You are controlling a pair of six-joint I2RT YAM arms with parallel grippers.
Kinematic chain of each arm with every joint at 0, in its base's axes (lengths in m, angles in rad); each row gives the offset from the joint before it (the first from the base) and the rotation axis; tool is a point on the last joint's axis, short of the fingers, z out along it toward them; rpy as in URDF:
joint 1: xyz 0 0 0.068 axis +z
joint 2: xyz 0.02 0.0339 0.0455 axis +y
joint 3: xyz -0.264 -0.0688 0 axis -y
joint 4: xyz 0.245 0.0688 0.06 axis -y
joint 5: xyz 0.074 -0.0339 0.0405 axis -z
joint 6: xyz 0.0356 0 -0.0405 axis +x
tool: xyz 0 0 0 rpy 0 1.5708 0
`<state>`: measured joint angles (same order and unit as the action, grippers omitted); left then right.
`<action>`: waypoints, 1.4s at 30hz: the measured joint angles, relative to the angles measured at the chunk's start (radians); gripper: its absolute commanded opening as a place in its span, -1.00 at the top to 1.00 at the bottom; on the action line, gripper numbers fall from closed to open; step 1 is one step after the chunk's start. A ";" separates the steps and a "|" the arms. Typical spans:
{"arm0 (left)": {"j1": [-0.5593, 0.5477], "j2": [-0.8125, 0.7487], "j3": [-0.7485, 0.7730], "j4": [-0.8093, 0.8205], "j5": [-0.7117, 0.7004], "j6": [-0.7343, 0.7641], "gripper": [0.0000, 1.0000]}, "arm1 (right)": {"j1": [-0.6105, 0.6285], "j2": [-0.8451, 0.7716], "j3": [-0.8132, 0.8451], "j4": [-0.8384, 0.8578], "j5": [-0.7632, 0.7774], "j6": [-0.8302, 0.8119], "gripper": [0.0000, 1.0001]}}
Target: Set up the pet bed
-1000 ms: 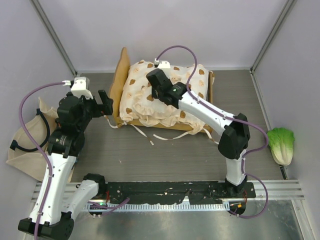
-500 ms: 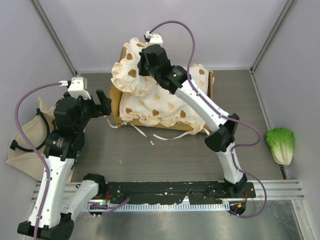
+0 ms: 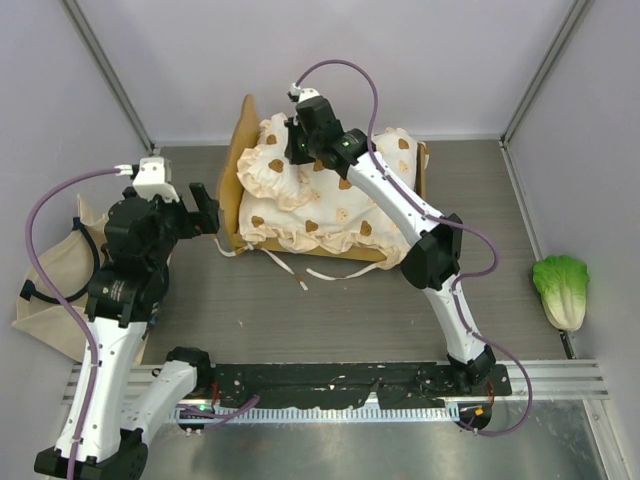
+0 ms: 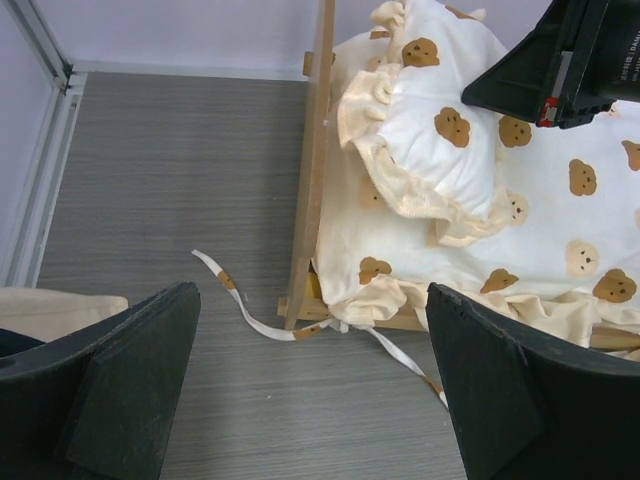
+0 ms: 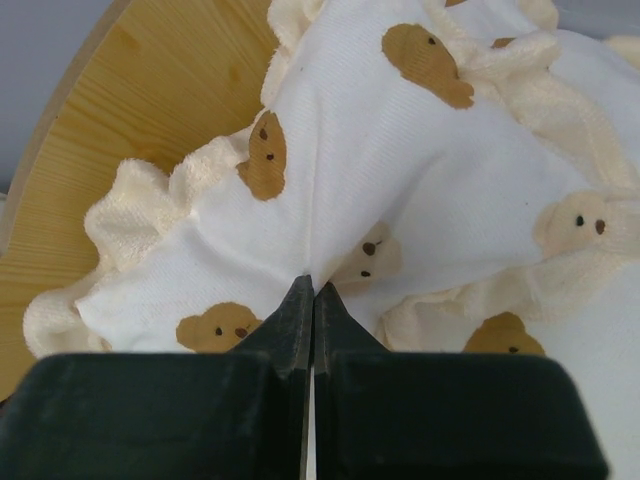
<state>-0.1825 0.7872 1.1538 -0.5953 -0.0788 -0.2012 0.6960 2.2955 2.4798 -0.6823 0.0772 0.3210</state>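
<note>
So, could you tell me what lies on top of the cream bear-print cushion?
A frilled bear-print pillow, pinched by the right arm's fingers. The cushion hides the base of the light-wood bed.

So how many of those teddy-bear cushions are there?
2. A small pillow, pinched by the right gripper, is by the headboard; a large cushion lies in the bed frame beneath it. More could be hidden underneath.

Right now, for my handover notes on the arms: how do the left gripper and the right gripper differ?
The left gripper is wide open and holds nothing; the right gripper is shut, pinching the bear-print pillow. The left gripper hovers beside the pet bed, over the table; the right gripper is above the bed itself. Both are black two-finger grippers.
</note>
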 measured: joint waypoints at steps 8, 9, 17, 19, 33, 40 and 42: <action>0.000 0.025 -0.009 0.006 0.009 -0.010 -0.99 | -0.018 0.023 0.034 0.008 -0.111 -0.033 0.99; 0.000 0.032 -0.009 0.006 0.009 -0.010 -0.99 | -0.017 0.027 0.035 0.014 -0.127 -0.034 0.99; 0.000 0.040 -0.009 0.006 0.011 -0.026 -0.99 | -0.009 0.090 0.044 0.073 -0.159 -0.016 0.99; 0.000 0.042 -0.009 0.006 0.011 -0.027 -0.99 | -0.009 0.102 0.043 0.090 -0.153 -0.002 0.84; 0.000 0.053 -0.008 0.011 0.021 -0.027 -1.00 | -0.011 -0.035 -0.118 0.187 -0.077 0.015 -0.08; -0.003 0.181 0.091 0.069 0.135 -0.036 -0.99 | -0.036 -0.483 -0.576 0.284 0.045 0.004 -0.10; -0.013 0.251 0.142 0.109 0.180 -0.041 -0.99 | -0.062 -0.608 -0.693 0.318 0.062 0.013 -0.10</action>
<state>-0.1955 1.0386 1.2957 -0.4866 0.1013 -0.2424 0.6342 1.6878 1.7866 -0.3645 0.1394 0.3344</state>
